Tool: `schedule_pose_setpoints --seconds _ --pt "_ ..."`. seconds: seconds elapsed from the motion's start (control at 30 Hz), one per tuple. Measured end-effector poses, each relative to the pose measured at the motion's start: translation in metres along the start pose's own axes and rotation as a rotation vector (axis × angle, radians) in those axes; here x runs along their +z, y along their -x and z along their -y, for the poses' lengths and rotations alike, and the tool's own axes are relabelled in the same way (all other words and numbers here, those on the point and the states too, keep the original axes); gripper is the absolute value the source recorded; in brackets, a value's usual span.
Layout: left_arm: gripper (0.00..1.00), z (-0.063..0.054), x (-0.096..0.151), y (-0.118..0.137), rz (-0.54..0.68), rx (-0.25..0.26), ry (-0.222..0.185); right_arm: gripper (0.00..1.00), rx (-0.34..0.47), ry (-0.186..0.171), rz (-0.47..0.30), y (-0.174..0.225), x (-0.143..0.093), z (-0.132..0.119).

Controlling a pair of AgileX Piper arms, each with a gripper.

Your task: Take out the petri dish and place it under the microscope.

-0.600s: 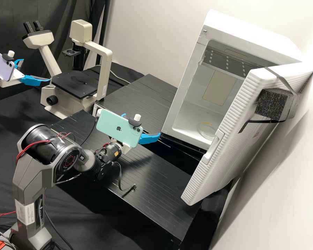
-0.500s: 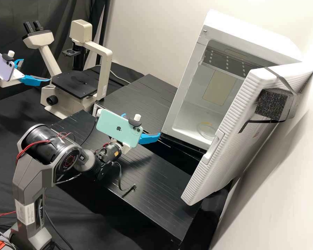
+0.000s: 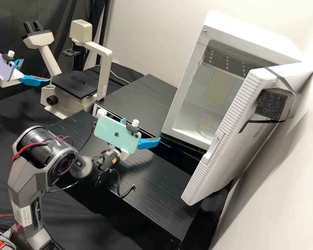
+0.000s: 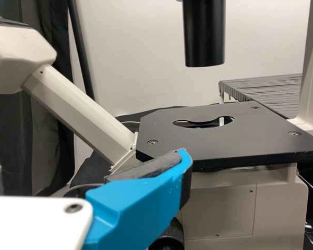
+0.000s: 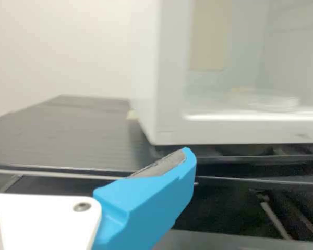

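White is the cabinet (image 3: 254, 34) at the right part of the high view, and its ribbed door (image 3: 229, 149) stands open. On the outer side of this door, a dark foam block (image 3: 270, 104) is fixed with a black strap (image 3: 283, 80). The task's thing, the petri dish (image 3: 207, 130), lies inside the cabinet, on its pale floor. It is round and transparent, with something yellowish near its edge; I cannot tell what this yellowish part is.

The right gripper (image 3: 141, 129) is before the cabinet, outside of it, above the black bench (image 3: 153, 173). Its two fingers are wide apart. A mint green phone (image 3: 116, 132) is mounted on this arm. In the right wrist view, one blue finger (image 5: 151, 200) with a grey pad (image 5: 164, 164) is seen, and beyond it are the cabinet's lower front edge and the dish.

The left gripper (image 3: 36, 69) is at the left side of the high view, close to the microscope (image 3: 104, 66). Its fingers are also wide, with a clear distance between the tips. This arm carries a purple phone (image 3: 1, 64). The left wrist view shows one finger of it near the black stage (image 4: 224, 138) of the microscope; whether they touch, I cannot tell. The stage is flat and has an opening (image 4: 203, 122), and a black cylinder (image 4: 204, 36) hangs over it.
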Motion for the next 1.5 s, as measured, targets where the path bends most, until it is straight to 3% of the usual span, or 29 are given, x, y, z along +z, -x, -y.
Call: schedule_pose_setpoints --seconds 0.2,0.5,0.77,1.0,1.1,1.2,1.37,1.5 --pt "1.0 0.0 0.0 0.0 0.0 0.0 0.0 1.0 0.114 0.013 0.012 0.007 0.02 -0.029" --pt "1.0 0.0 0.0 0.0 0.0 0.0 0.0 1.0 0.24 0.051 0.084 -0.023 0.06 -0.069" --pt "1.0 0.0 0.0 0.0 0.0 0.0 0.0 1.0 0.23 0.075 0.107 -0.063 0.083 -0.087" --pt "1.0 0.0 0.0 0.0 0.0 0.0 0.0 1.0 0.205 0.041 0.135 -0.101 0.101 -0.101" --pt "1.0 0.0 0.0 0.0 0.0 0.0 0.0 1.0 0.182 0.036 0.133 -0.114 0.104 -0.106" --pt "1.0 0.0 0.0 0.0 0.0 0.0 0.0 1.0 0.164 0.052 0.13 -0.122 0.106 -0.113" --pt "1.0 0.0 0.0 0.0 0.0 0.0 0.0 1.0 0.194 0.076 0.12 -0.13 0.103 -0.132" --pt "1.0 0.0 0.0 0.0 0.0 0.0 0.0 1.0 0.186 0.055 0.099 -0.137 0.101 -0.14"
